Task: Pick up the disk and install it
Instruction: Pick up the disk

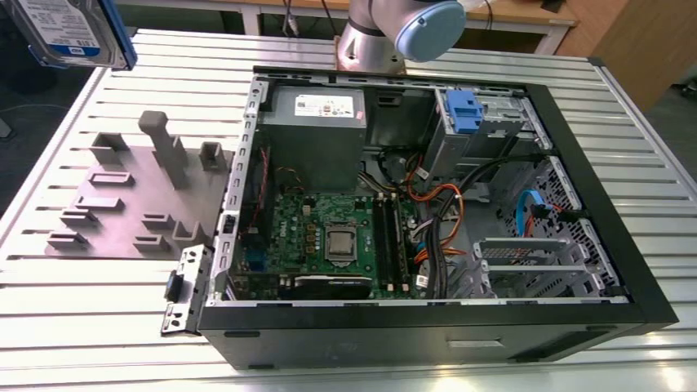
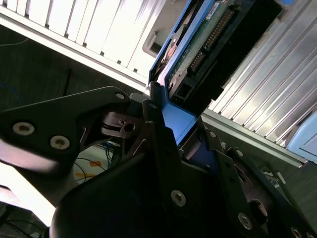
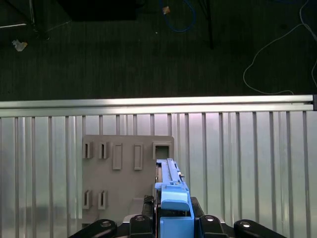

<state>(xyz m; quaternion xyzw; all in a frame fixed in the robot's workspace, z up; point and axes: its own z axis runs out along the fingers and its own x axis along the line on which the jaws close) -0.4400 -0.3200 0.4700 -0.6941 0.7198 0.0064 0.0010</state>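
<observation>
The disk, a silver-grey drive with a white-and-blue label in a blue bracket, hangs in the air at the exterior view's far left, above the table's corner. In the second wrist view its green circuit-board underside shows, and my gripper is shut on the blue bracket end. The first wrist view shows the disk edge-on between the black fingers, over the grey holder plate. The open computer case lies well to the exterior view's right of the disk.
A drive cage with a fixed blue handle sits in the case's far corner. Cables run beside the motherboard. The grey fixture plate with upright slots lies on the ribbed metal table. The arm's base stands behind the case.
</observation>
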